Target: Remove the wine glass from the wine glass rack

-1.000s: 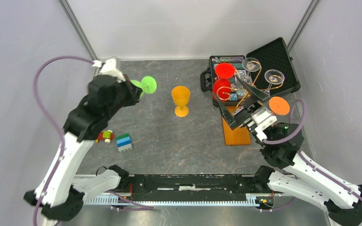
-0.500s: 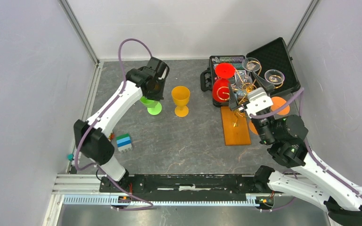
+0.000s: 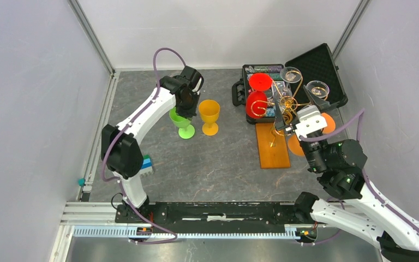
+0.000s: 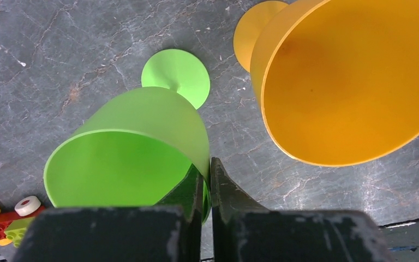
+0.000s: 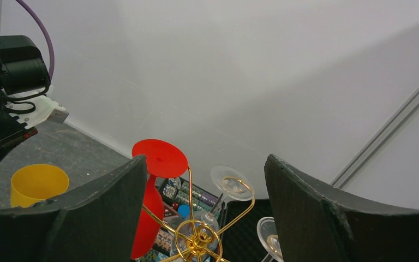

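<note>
A plain, opaque lime-green plastic wine glass (image 4: 136, 142) stands on the grey stone-patterned table (image 3: 218, 164) just beside an upright yellow plastic goblet (image 4: 349, 82), well apart from the rack. The left gripper (image 4: 210, 188) pinches its rim, one finger inside the bowl and one outside. At the right, the gold wire wine glass rack (image 3: 271, 150), with spiral arms on an orange-brown wooden base, carries an upside-down red glass (image 5: 158, 158) and clear glasses (image 3: 291, 73) before an open black case (image 3: 319, 63) whose contents' print is too small to read. The right gripper (image 5: 205, 164) hangs above the rack, spread wide and empty.
</note>
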Available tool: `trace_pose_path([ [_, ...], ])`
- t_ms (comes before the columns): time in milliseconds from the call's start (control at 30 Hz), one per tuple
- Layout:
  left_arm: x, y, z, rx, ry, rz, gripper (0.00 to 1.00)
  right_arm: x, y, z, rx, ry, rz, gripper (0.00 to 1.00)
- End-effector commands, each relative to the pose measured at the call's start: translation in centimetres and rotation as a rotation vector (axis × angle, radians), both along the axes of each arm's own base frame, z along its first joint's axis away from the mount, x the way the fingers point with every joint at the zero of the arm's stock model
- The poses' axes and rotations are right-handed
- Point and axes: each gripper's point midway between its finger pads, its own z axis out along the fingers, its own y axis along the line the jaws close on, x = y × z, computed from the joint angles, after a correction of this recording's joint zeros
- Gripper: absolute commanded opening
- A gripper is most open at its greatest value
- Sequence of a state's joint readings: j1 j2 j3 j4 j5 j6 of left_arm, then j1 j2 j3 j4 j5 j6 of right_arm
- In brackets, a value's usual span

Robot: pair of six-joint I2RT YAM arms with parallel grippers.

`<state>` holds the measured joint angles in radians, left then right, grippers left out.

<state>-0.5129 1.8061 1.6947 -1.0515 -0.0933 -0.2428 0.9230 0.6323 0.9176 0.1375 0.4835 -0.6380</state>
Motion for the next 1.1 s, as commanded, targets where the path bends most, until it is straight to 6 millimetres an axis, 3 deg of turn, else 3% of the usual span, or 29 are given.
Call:
trace_pose_path([
  [0,0.7,-0.8,0.8,-0.020,-0.016,-0.051,0.07,0.0,-0.4,0.0,0.001,0.003,-0.017,0.83],
  [100,0.9,-0.7,0.9,-0.012,-0.022,-0.051,0.15,0.1,-0.5,-0.2,-0.007,0.010,-0.027,0.83],
  [233,1.4,-0.7,2.5,-0.013,-0.060,-0.053,0.28,0.0,-0.8,-0.1,-0.015,0.011,-0.040,0.83],
  [433,1.6,-0.6,5.9,-0.043,-0.143,-0.070,0.53,0.4,-1.3,0.5,-0.063,0.015,-0.085,0.84],
  [600,1.7,0.1,10.2,-0.090,-0.282,-0.056,0.79,1.7,-0.7,0.8,-0.188,0.056,-0.144,0.86],
  [867,0.4,2.2,14.3,-0.149,-0.456,0.023,0.99,4.8,1.1,2.4,-0.391,0.206,-0.245,0.86],
  [1067,-1.0,2.6,16.4,-0.232,-0.538,0.042,1.00,5.6,2.6,1.6,-0.457,0.298,-0.218,0.85],
])
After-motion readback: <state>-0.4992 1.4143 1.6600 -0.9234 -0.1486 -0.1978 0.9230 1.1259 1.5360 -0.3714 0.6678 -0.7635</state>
